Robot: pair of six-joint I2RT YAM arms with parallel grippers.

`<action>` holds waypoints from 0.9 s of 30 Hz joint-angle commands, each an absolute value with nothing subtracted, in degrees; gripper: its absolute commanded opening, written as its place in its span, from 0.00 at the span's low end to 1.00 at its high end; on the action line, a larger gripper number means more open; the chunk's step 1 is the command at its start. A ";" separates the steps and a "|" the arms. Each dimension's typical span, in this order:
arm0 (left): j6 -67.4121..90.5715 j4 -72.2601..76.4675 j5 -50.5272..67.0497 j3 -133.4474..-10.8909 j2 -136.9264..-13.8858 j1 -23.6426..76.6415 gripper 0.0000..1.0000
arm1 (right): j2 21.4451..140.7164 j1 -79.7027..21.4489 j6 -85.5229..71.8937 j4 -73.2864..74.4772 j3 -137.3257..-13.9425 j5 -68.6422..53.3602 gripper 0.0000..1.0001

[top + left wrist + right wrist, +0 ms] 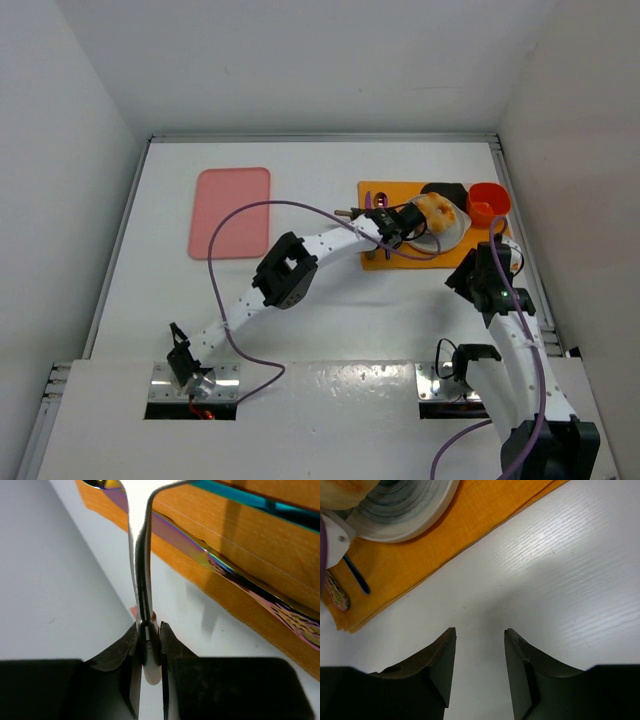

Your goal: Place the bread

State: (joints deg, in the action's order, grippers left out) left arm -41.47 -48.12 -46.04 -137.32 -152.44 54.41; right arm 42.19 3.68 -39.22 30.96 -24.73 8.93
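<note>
Where the orange placemat [372, 195] lies in the upper right of the top view, one bread [440, 210] sits on one white plate [452, 236], toward the plate's upper-left part. The plate rests on the mat. In the right wrist view only the bun's golden edge shows, in the top left corner, overlapping the plate's rim.

Count, top view:
- 1 pink tray [230, 212], upper left, well apart from the mat.
- 1 red cup [488, 202] at the mat's upper right corner.
- 1 black object [445, 189] just left of the cup; I cannot tell what kind.
- 2 arms.

Left gripper [148, 630]: closed on the thin handle of one metal utensil [140, 565]. The pads pinch it from both sides. The handle runs up the middle of the left wrist frame to the top edge, and its working end is cropped, so I cannot tell the type. This arm stretches across the white table [180, 290] to the mat's left part, beside the plate.

Two more utensils lie on the mat in the left wrist view: one iridescent utensil [235, 575], running diagonally from upper left to lower right, and one teal-edged utensil [250, 499] in the upper right.

Right gripper [480, 635]: jaws apart, nothing between them. It is over bare table, with the mat's edge crossing the upper left of its frame.
</note>
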 commanded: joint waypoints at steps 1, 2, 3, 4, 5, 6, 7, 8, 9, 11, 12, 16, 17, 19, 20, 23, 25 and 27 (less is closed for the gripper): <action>-47.88 -38.17 -53.77 -133.71 -151.61 55.81 0.00 | 42.89 4.04 -39.55 28.04 -24.87 7.38 0.44; -49.29 -36.14 -54.75 -132.12 -150.13 55.81 0.00 | 42.89 4.13 -39.46 27.78 -25.05 7.38 0.44; -50.96 -33.86 -55.89 -130.45 -149.60 55.81 0.00 | 42.80 4.22 -39.38 27.77 -24.87 7.30 0.44; -54.54 -29.23 -57.73 -127.47 -149.59 55.81 0.00 | 43.06 4.22 -39.46 27.69 -24.96 7.38 0.44; -56.15 -27.35 -58.35 -126.40 -148.81 55.81 0.00 | 43.15 4.22 -39.38 27.69 -24.96 7.47 0.44; -57.73 -25.68 -59.06 -125.60 -148.80 55.81 0.00 | 42.98 4.22 -39.46 27.69 -24.96 7.56 0.44; -60.70 -22.97 -59.58 -124.46 -148.80 55.81 0.00 | 43.07 4.22 -39.46 27.69 -25.05 7.47 0.44; -62.21 -21.72 -60.63 -123.93 -148.80 55.81 0.00 | 42.98 4.22 -39.55 27.69 -25.05 7.38 0.44; -63.62 -20.32 -60.64 -123.93 -148.80 55.81 0.00 | 42.89 4.22 -39.55 27.95 -25.14 7.30 0.44; -68.35 -15.50 -61.87 -121.66 -148.28 55.81 0.00 | 42.37 4.22 -39.55 28.30 -25.23 7.29 0.44; -70.29 -13.03 -61.87 -120.77 -147.49 55.81 0.00 | 42.54 4.22 -39.46 28.56 -25.31 7.29 0.44; -80.65 -2.65 -62.40 -117.17 -145.72 54.59 0.00 | 41.84 4.22 -39.82 28.39 -25.31 7.30 0.44; -81.90 -0.72 -62.40 -116.55 -145.72 54.58 0.00 | 41.66 4.13 -40.16 28.30 -25.31 7.47 0.44; -85.23 1.48 -62.40 -115.85 -145.20 53.53 0.00 | 41.49 4.13 -40.34 28.39 -25.31 7.12 0.43; -86.04 3.32 -62.40 -115.23 -145.20 53.53 0.00 | 41.57 4.22 -40.43 28.48 -25.40 6.77 0.43; -87.19 5.36 -62.40 -115.22 -144.67 52.48 0.00 | 41.66 4.22 -40.52 28.74 -25.49 6.77 0.43; -88.50 6.58 -61.79 -115.22 -144.67 52.47 0.00 | 41.49 4.22 -40.78 28.91 -25.49 6.51 0.43; -90.61 9.39 -61.27 -115.22 -144.14 51.86 0.00 | 41.22 4.22 -40.78 28.92 -25.58 6.50 0.43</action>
